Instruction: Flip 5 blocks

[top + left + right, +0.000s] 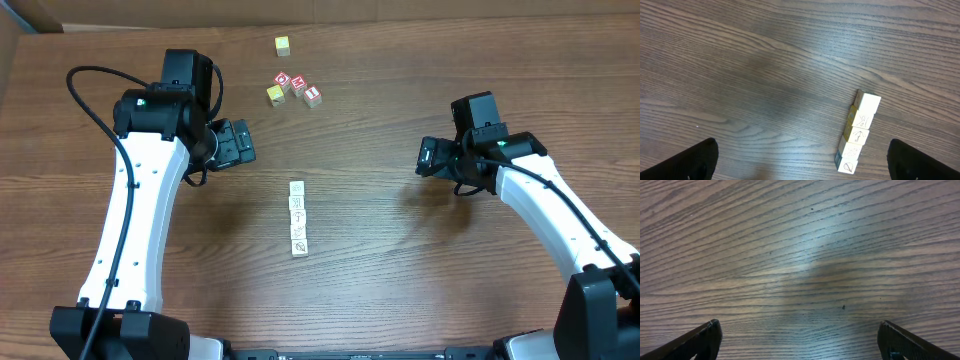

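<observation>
Blocks [298,218] in one touching row, middle of table [400,290]; left gripper [240,143], right gripper [427,157] jaws wide, holding nothing, well apart either side

The left arm [130,240] is built from a long white link capped by rounded black joint housings, and a small green light [143,100] is seen on the upper housing. A thin black cable [70,82] is looped out from it and run down along the white shell to a black base [95,330]. The right arm [545,215] is made the same way, with a white shell, black joints, a second green light [500,144] and a black lead [575,207] laid along it. The left gripper [240,143] and right gripper [428,157] are black and boxy. In the wrist views the left fingers [695,162] and right fingers [910,342] are shown as dark matte wedges.
</observation>
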Controlling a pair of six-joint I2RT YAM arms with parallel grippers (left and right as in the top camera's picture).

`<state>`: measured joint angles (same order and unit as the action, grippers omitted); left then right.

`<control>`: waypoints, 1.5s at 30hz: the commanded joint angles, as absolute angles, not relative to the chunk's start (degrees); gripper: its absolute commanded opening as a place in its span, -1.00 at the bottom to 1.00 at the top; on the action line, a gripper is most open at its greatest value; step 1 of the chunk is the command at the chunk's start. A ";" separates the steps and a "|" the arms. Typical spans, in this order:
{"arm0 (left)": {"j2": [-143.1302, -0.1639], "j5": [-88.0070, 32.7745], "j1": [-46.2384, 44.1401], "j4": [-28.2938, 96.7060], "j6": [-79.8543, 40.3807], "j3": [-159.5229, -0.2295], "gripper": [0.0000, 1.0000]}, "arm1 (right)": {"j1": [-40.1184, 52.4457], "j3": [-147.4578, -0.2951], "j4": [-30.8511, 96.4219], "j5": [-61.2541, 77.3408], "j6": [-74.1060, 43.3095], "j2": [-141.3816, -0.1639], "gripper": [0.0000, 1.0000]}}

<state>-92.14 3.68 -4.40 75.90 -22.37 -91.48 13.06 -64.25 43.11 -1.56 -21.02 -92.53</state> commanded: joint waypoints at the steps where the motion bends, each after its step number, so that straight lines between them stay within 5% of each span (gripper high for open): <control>1: -92.25 3.38 -4.51 76.03 -22.76 -91.11 1.00 | 12.88 -64.97 42.96 -1.89 -20.56 -91.72 1.00; 15: -92.25 3.38 -4.51 76.03 -22.76 -91.11 1.00 | 13.15 -64.77 42.76 -1.87 -20.56 -86.74 1.00; 45: -92.25 3.38 -4.51 76.03 -22.76 -91.11 0.99 | 12.10 -60.29 43.20 -4.47 -20.53 -21.82 1.00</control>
